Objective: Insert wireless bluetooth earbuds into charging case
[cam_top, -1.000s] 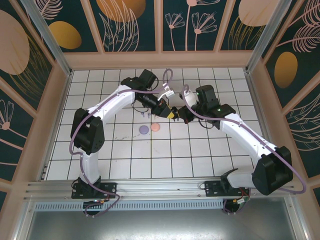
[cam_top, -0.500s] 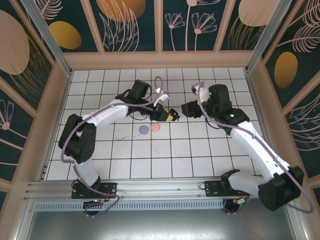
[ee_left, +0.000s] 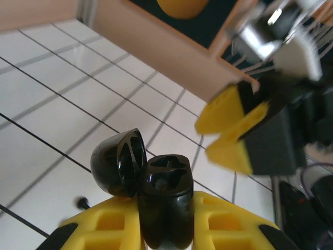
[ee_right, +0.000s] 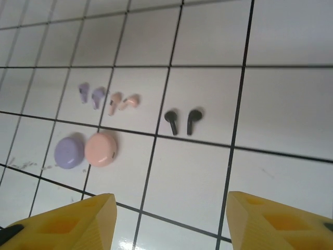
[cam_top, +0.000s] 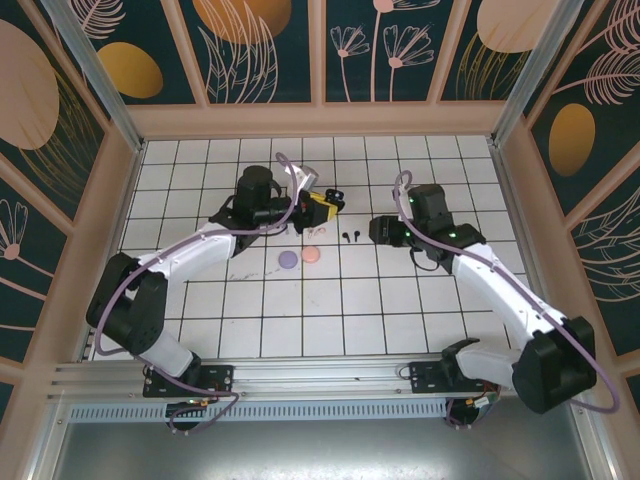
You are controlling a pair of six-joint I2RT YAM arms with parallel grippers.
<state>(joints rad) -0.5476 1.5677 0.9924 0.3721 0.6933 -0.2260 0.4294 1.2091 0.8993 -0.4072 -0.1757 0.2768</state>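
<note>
The left tool (ee_left: 166, 232) was closed narrowly on a small glossy black charging case (ee_left: 162, 200), its yellow fingers (ee_left: 106, 226) pressing the case's lower body from both sides. The case stood upright with its hinged lid (ee_left: 118, 165) swung open to the left. In the overhead view the left arm bent at the elbow near the left wall, and its forearm ran rightward to bring the left tool (cam_top: 322, 206) over the far middle of the white tiled tabletop (cam_top: 380, 300).

The right tool (ee_right: 171, 221) was spread wide and held nothing, angled down over the tiles. The right arm reached in from the right side, its tool (cam_top: 378, 230) facing the left one.

Between the two tools, the pair of black stemmed earbuds (ee_right: 182, 121) lay on the tabletop. Left of them lay the pale pink stemmed earbuds (ee_right: 124, 102), then the lilac-grey stemmed earbuds (ee_right: 89, 95). A lilac round disc (ee_right: 68, 152) and a pink round disc (ee_right: 101, 148) lay side by side, just nearer.
</note>
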